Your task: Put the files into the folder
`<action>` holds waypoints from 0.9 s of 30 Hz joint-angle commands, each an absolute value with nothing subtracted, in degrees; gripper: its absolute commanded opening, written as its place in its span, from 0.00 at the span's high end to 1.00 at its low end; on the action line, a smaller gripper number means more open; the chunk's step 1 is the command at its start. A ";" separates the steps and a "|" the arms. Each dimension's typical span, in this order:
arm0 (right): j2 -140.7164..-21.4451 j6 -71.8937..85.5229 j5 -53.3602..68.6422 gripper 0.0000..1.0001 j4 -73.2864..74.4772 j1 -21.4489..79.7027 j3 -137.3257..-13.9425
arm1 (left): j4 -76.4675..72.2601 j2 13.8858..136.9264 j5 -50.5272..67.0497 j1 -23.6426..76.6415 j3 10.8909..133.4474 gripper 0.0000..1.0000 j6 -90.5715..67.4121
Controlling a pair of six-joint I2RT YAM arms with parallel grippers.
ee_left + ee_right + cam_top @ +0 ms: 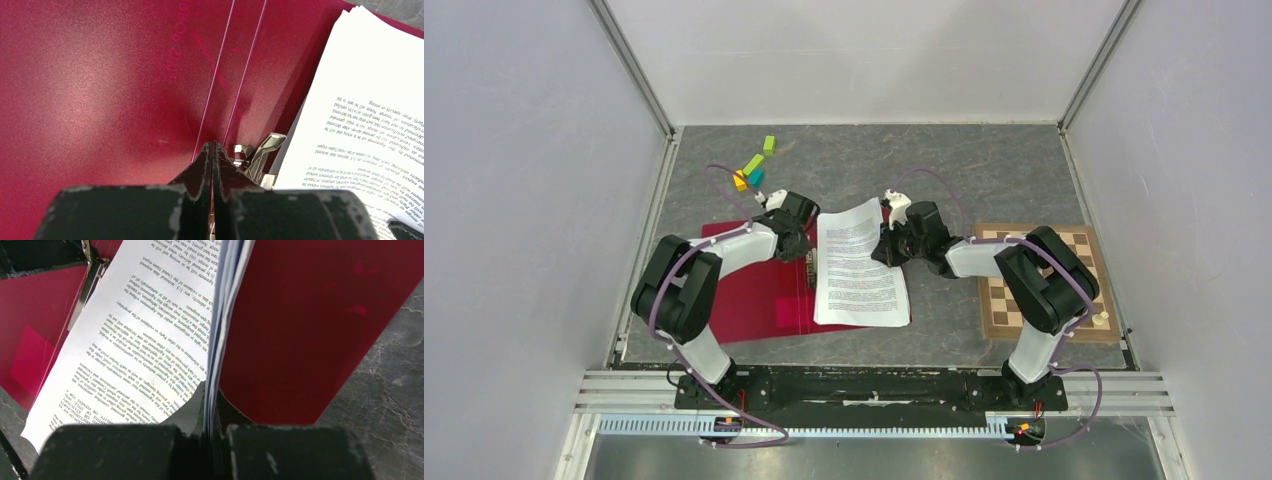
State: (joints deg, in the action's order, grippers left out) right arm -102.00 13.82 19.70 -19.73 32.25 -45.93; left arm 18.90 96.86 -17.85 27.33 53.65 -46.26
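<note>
Right end effector (210, 407) pinches files (130, 340) over open folder (310, 330); left end effector (212, 155) pressed together; next, release them flat.

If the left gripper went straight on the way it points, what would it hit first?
Probably the folder: the left gripper points at its red inside, beside the clip; depth is unclear.

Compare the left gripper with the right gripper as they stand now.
The right gripper is shut on the edge of the files; the left gripper is shut with nothing visible between its fingers. The left gripper sits over the red inside of the folder, beside the metal clip; the right gripper is at the sheets' opposite edge. Both are black and closed.
</note>
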 commanded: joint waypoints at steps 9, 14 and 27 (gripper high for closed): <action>-96.69 9.24 16.08 1.00 -21.68 32.17 -42.73 | 18.98 101.78 -12.86 27.25 54.16 0.98 -44.91; -98.53 12.37 19.11 1.00 -23.83 32.21 -43.62 | 18.94 101.94 -12.00 27.49 53.89 0.98 -45.00; -101.83 16.95 17.25 1.00 -22.51 32.16 -47.19 | 18.46 100.68 -11.44 29.51 51.77 0.98 -46.84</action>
State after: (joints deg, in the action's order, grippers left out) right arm -101.49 15.81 18.74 -21.32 32.14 -44.60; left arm 15.03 98.83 -14.72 27.94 54.72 -46.17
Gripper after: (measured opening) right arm 0.006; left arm 0.032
